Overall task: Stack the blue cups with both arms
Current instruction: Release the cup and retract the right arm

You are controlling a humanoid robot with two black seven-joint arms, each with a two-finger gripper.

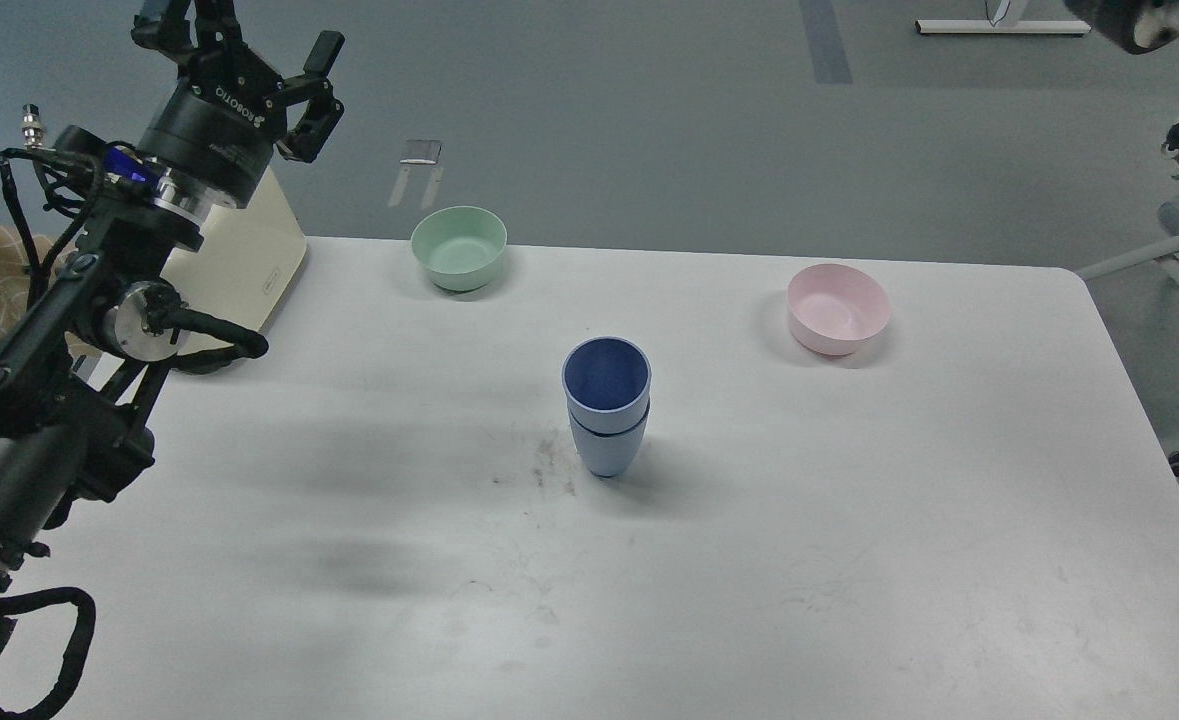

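Near the middle of the scuffed white table stand the two matte periwinkle-blue plastic cups, one nested inside the other, upright, nothing touching them; beyond the stack to its left sits a mint-green bowl, beyond it to the right a pale pink bowl, both well apart from it. Far left of the stack the black left gripper hangs raised above a cream box at the table's back edge, fingers spread wide and empty; at the top right corner only a dark part of the right arm shows, its gripper out of sight.

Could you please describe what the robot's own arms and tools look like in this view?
The left arm is black and jointed, with silver joint discs, looping black cables and a blue ring. Its left tool has black fingers and white lettering. Of the right arm, only a black-and-silver part shows.
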